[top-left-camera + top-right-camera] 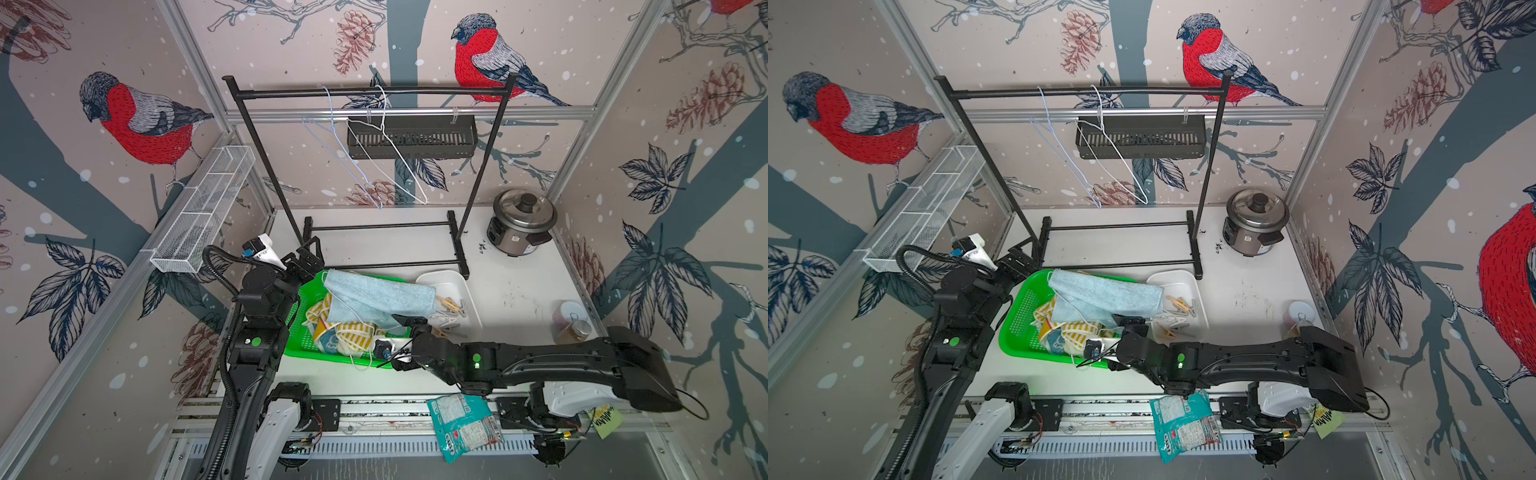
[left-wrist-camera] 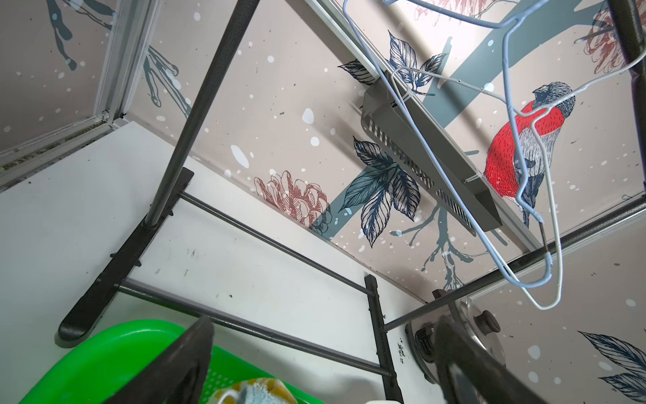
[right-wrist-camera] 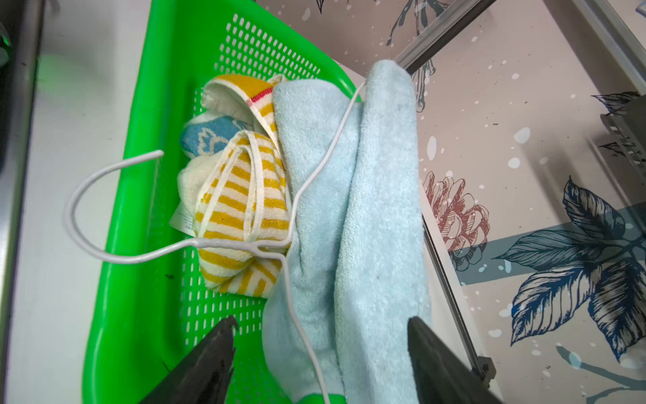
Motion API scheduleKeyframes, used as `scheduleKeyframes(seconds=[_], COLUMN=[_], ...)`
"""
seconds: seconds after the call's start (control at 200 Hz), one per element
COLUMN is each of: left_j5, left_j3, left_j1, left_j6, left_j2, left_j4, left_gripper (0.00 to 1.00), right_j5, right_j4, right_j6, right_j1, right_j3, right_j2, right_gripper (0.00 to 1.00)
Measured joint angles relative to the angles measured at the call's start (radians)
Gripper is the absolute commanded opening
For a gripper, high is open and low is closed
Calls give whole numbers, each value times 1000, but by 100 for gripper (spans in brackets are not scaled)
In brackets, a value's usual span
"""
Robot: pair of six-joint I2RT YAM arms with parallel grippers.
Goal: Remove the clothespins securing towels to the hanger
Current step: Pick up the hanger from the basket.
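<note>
Though rumpled, fluffy pale-blue terry towel

No legible text or labels.

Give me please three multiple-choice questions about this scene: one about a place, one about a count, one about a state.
1. Where do the loose pins lie?
A) on the rack
B) in the white tray
C) on the hung hangers

2. How many hangers hang on the rack?
A) none
B) four
C) two

3. The right hand is:
A) open
B) shut on a pin
C) shut on the towel

Answers: B, the pins lie in the tray; C, a pale blue one and a white one hang from the rail; A, its fingers stand wide apart over the towel.
</note>
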Motion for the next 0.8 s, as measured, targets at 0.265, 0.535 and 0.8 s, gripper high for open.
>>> scheduleKeyframes(seconds=[0.265,0.535,0.8], left_j5=[0,-2,-10], left_j3=[-5,-5,-5], left_j1=[2,4,7], left_j6=[3,6,23], left_j2=[-13,-16,-17], left_j4=[-6,-23,-28], left_gripper=[97,97,97], right_j5=[64,69,65], right_j4=[141,314,380], right_j6=[-100,-182,-229], right_j1=[-13,-26,-39], right_j3=[29,47,51], right_j2=[185,310,341], right_gripper=[73,64,32])
